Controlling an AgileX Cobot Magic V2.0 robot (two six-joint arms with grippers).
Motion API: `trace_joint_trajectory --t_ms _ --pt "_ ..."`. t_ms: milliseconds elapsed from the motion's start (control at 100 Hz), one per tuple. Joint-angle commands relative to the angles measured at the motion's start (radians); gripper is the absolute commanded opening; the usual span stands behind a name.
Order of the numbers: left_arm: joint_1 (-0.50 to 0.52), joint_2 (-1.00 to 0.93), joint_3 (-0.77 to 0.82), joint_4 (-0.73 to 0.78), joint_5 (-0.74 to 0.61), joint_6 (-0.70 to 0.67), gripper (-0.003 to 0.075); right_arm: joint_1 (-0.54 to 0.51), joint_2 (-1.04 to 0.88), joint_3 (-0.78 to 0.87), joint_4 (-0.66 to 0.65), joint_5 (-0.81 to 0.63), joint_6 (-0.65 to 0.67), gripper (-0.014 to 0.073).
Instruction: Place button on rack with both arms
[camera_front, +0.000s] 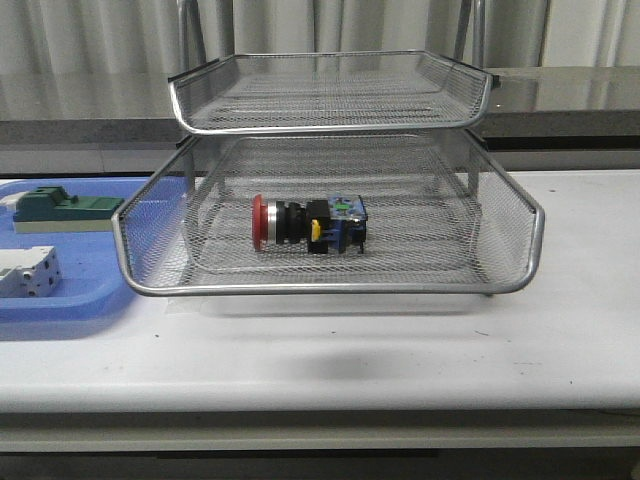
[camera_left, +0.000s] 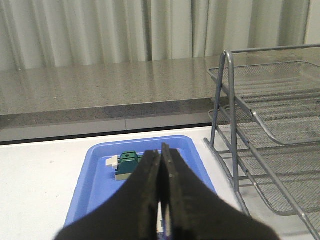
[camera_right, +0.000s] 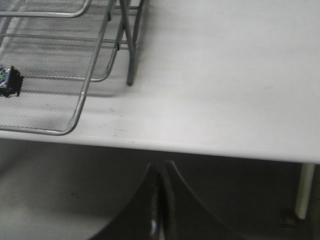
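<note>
Since it's already lying on its side in the rack: the button (camera_front: 308, 222) sits on the mesh of the lower of the two tiers I can see, red head toward the robot's left, so the placing looks basically done.
Rack: the rack (camera_front: 330, 288) stands on the white desk (camera_front: 400, 350), just beside the blue tray (camera_front: 60, 300).
Left claw: the left claw (camera_left: 161, 200) is pinched fully closed with nothing in it, above the blue tray and the green block (camera_left: 128, 161).
Right claw: the right claw (camera_right: 160, 205) is also closed and empty, off the desk edge and well apart from the rack.
Tray leftovers: a white-grey terminal block (camera_front: 26, 272) sits there too.
Risk: it's cylindrical, so a bump to the rack could probably roll it across the mesh. I'd guess the left arm is the likelier culprit, being close to the rack's legs.
</note>
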Motion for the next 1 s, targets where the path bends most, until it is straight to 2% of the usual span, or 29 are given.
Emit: trace_joint_trajectory --t_ms 0,200,550,670,990 --pt "0.000 0.008 -0.027 -0.019 -0.061 -0.012 -0.0020 0.000 0.066 -0.032 0.069 -0.045 0.001 -0.0066" --pt "0.000 0.008 -0.027 -0.019 -0.061 -0.012 -0.0020 0.000 0.246 -0.032 0.150 0.015 -0.001 -0.0066" --pt "0.000 0.008 -0.027 -0.019 -0.061 -0.012 -0.0020 0.015 0.456 -0.029 0.253 -0.047 -0.140 -0.0066" --pt "0.000 0.008 -0.027 -0.019 -0.061 -0.012 -0.0020 0.080 0.504 -0.029 0.253 -0.080 -0.141 -0.0066" --pt "0.000 0.008 -0.027 -0.019 -0.061 -0.012 -0.0020 0.351 0.649 -0.029 0.253 -0.211 -0.139 -0.0057"
